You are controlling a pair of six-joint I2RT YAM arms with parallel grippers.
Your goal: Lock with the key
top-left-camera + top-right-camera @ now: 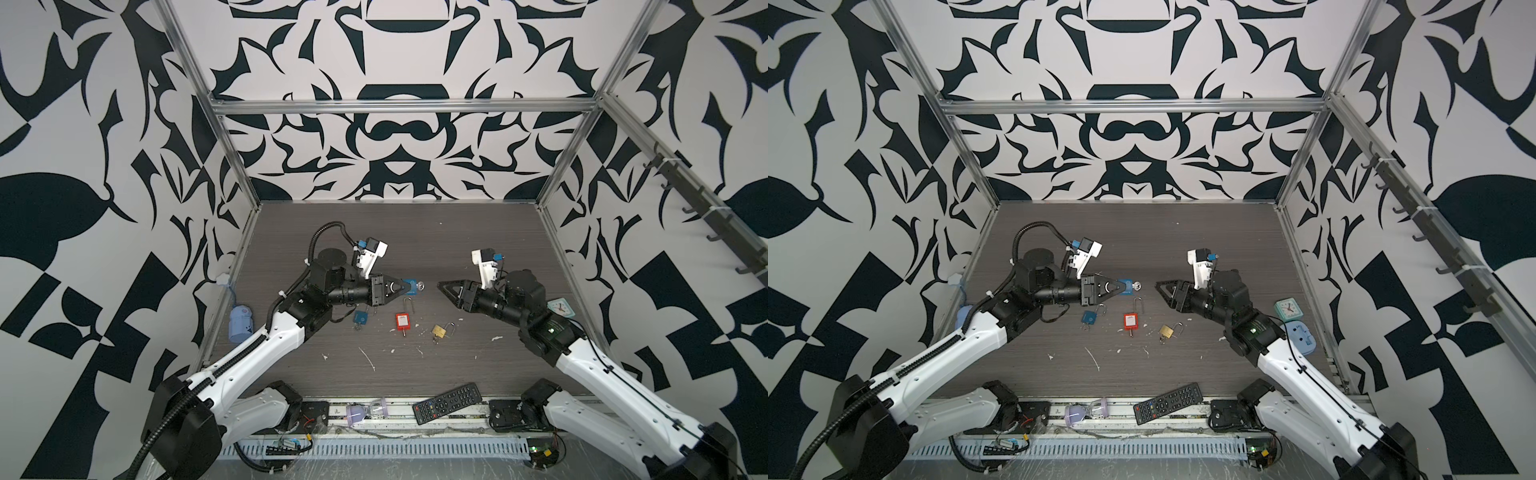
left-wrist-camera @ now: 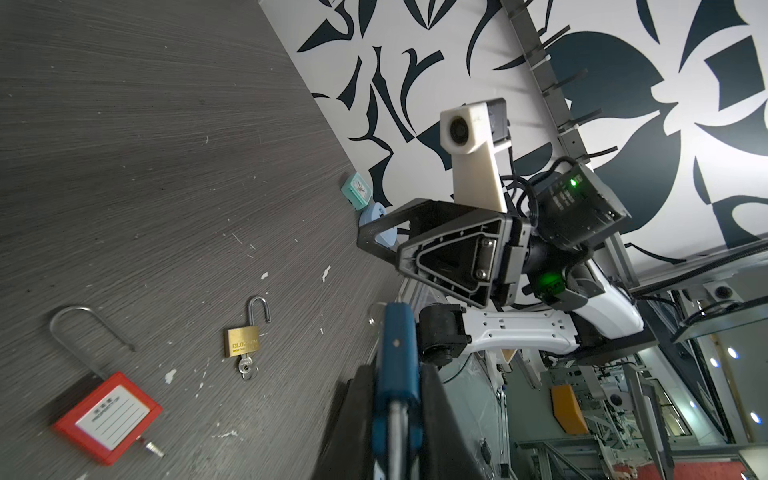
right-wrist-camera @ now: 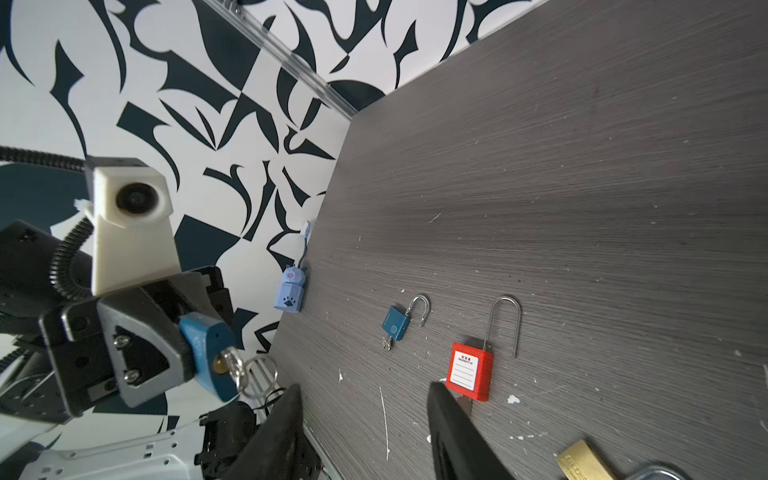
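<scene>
Clenches the left gripper (image 1: pixel 404 286) on the body of a blue metal padlock (image 3: pixel 205 353), lifted clear above the middle of the dark grey wood-grain table (image 1: pixel 415 232), with the keyhole end turned outward to offer the small silver key (image 3: pixel 228 360) and its wire ring (image 3: pixel 259 374) to the opposite arm. Seems to hold the lock sideways and steady for just that reason: to leave the key head free on all sides for a pinch and a turn. Faces it with the right gripper (image 3: pixel 363 386), released, black fingers (image 3: pixel 282 428) spread with nothing between, level with the key in both top views and just short of it, not touching. No telling, from any view, the state of the held shackle, hidden between the left fingers. Lying flat between the middle and the near edge, all with shackles swung open and keys in: a smaller blue padlock (image 1: pixel 360 318), a red plastic-bodied padlock (image 1: pixel 402 322) with a long steel shackle, and a brass padlock (image 1: pixel 439 330). Likely calls next for closing squarely on the key head, with care for the loose ring, apt to foul the grip.
</scene>
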